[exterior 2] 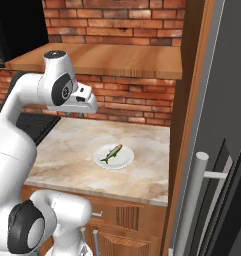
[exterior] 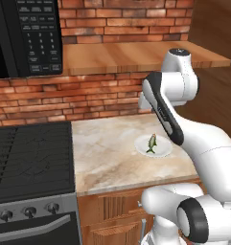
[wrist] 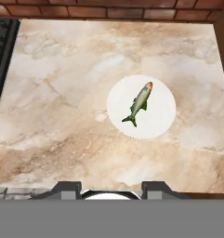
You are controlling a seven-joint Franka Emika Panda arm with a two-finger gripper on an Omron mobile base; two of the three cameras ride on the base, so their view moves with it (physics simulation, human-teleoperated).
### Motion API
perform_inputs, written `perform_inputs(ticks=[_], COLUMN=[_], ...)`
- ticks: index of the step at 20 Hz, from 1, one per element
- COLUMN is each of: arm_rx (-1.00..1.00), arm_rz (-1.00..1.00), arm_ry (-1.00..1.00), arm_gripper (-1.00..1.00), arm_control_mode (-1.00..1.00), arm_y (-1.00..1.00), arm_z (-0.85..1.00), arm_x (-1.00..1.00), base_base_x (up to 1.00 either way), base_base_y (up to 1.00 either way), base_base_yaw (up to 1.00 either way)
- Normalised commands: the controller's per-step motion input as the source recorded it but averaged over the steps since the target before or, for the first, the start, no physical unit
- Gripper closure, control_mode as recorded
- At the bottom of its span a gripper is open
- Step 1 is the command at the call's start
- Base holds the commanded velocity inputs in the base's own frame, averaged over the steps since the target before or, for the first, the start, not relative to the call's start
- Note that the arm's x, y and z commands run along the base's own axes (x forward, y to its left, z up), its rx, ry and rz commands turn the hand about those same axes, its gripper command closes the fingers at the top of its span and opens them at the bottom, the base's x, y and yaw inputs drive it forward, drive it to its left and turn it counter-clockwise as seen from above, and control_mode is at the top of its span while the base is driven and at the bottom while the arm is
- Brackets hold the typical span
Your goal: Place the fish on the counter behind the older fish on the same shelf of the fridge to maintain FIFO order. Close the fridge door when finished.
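Fish [wrist: 140,103] on plate [wrist: 161,122], well ahead of gripper [wrist: 110,188], slightly right; long axis diagonal. Gripper empty, jaw gap unclear.

Table [wrist: 62,116] mostly bare marble; only a white plate [wrist: 162,118] w/ fish [wrist: 140,103] sits right of centre, nearer the right edge. Open room all round the plate. Back edge blocked by brick wall [exterior: 98,95]; wooden shelf [exterior 2: 117,60] overhangs above. Stove [exterior: 30,158] bounds left edge; wood panel [exterior 2: 184,125] and fridge handle [exterior 2: 192,200] bound right.
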Motion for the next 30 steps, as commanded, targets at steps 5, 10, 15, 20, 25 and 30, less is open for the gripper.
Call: perform_inputs(ticks=[5, 10, 15, 20, 25, 30], arm_rx=[0.00, 0.01, 0.09, 0.12, 0.04, 0.00], arm_rz=[-0.02, -0.26, -0.35, -0.27, -0.05, 0.00], arm_ry=[-0.07, -0.03, 0.07, 0.12, 0.08, 0.04], arm_gripper=[-1.00, -1.00, -1.00, -1.00, -1.00, -1.00], arm_control_mode=[-1.00, -1.00, -1.00, -1.00, -1.00, -1.00], arm_y=[-0.03, -0.11, -0.24, -0.31, -0.22, -0.05], arm_z=[-0.08, -0.70, -0.78, -0.58, -0.38, -0.34], arm_x=[-0.42, -0.08, 0.29, 0.42, 0.37, 0.40], base_base_x=[0.00, 0.00, 0.00, 0.00, 0.00, 0.00], base_base_y=[0.00, 0.00, 0.00, 0.00, 0.00, 0.00], base_base_yaw=[0.00, 0.00, 0.00, 0.00, 0.00, 0.00])
